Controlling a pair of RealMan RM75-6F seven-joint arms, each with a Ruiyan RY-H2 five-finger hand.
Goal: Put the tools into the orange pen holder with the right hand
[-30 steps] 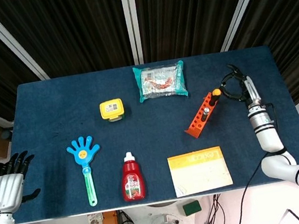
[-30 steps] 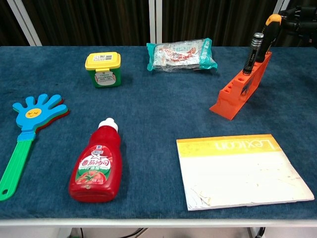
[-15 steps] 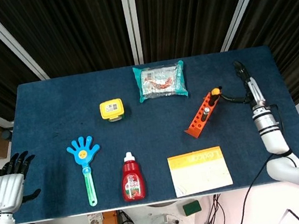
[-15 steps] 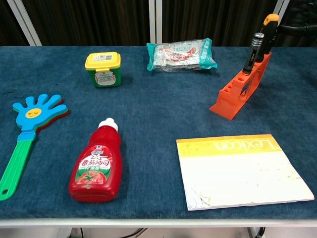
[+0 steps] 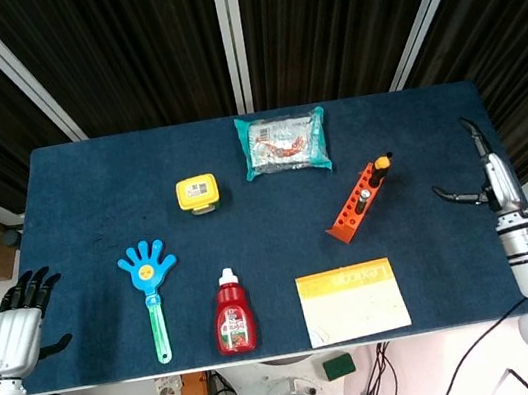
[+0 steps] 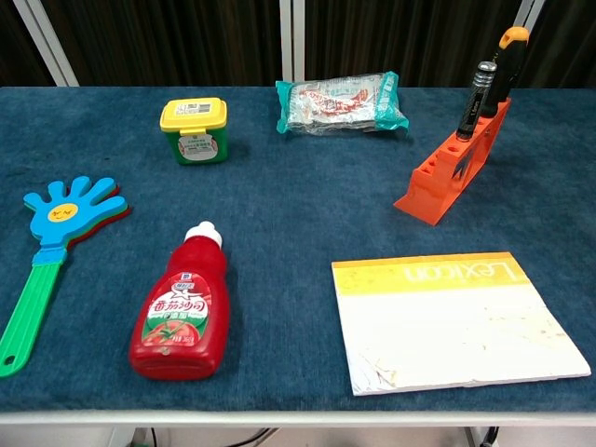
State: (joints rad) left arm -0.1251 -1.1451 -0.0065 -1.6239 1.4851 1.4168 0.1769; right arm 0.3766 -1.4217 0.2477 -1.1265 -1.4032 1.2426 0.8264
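- Right hand (image 5: 489, 178) at the table's right edge, fingers apart, thumb stretched toward the holder, nothing held; seen in head view only, absent from chest view.
- Orange pen holder (image 6: 453, 164) well clear of those fingertips, out past the thumb; wedge-shaped, rows of holes stepping up to a tall back end.
- Two tools standing in the tall end: orange-capped screwdriver (image 6: 504, 60) in the rearmost hole, black-and-silver driver (image 6: 474, 101) just beside it, both leaning a little; probably set deep so they stay upright without support.
- No loose tool visible anywhere on the blue table (image 5: 93, 206); judged: task finished or nearly so, hand apart from the holder because nothing remains to grip.
- Left hand (image 5: 14, 325) off the table's left side, dark fingers spread loosely, empty; parked out of the way, fitting a right-hand-only job.
- Far from the right fingers, untouched distractors: teal snack packet (image 6: 338, 102), yellow-lidded green tub (image 6: 195, 129), blue hand clapper (image 6: 48, 244), ketchup bottle (image 6: 182, 306) lying flat.
- Yellow-and-white notepad (image 6: 453, 318) lying flat, nearest the right hand among non-task items, between holder and front edge.
- Risk, judged: holder light and tilted, a brush from the thumb could tip both tools.
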